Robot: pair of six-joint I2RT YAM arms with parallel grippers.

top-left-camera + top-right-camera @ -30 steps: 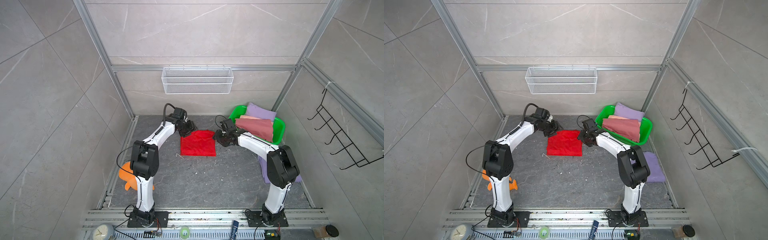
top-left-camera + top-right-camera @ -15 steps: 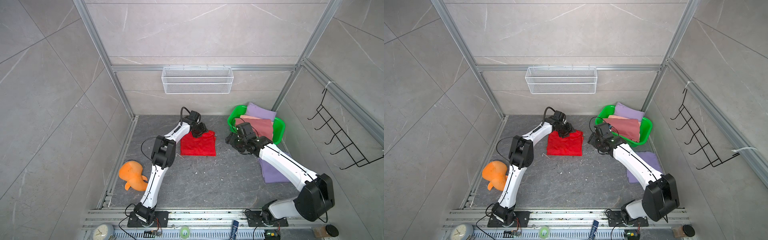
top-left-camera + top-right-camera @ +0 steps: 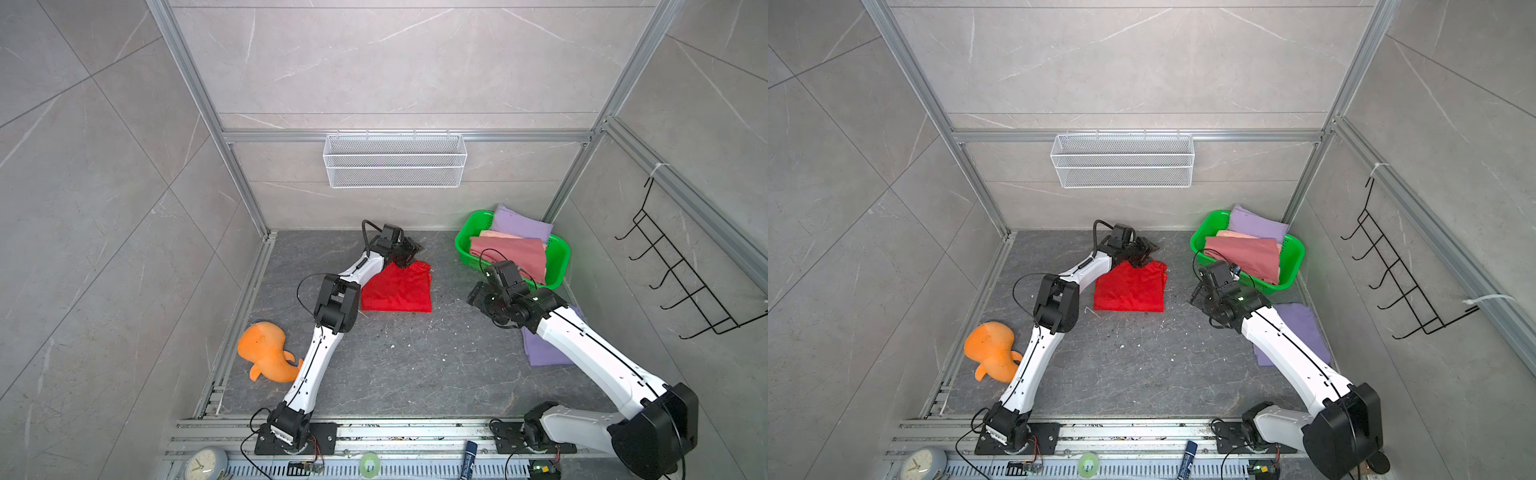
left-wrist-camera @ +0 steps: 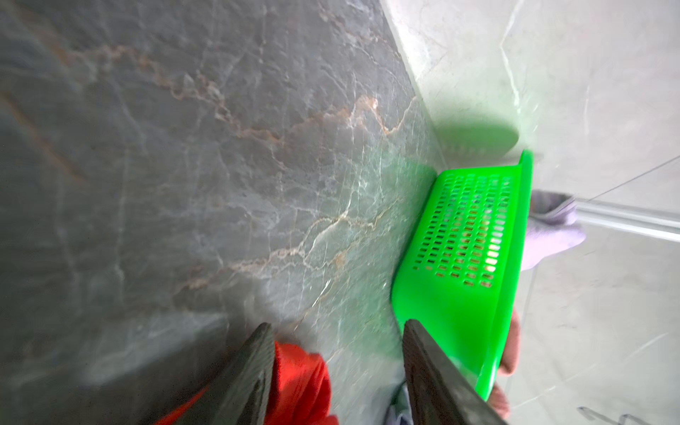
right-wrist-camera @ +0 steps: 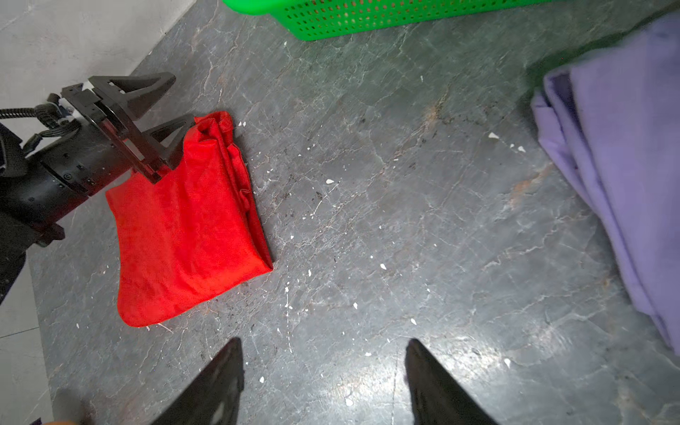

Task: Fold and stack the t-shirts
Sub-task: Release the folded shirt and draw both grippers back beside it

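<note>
Left tool, jaws spread, sits at the back corner of the red t-shirt; right tool, jaws spread, hovers above the surface.

The red shirt lies folded square near the table's back edge. One lavender shirt lies folded by the right edge. Rose shirt, peach shirt and another lavender shirt fill the back-right basket.
</note>
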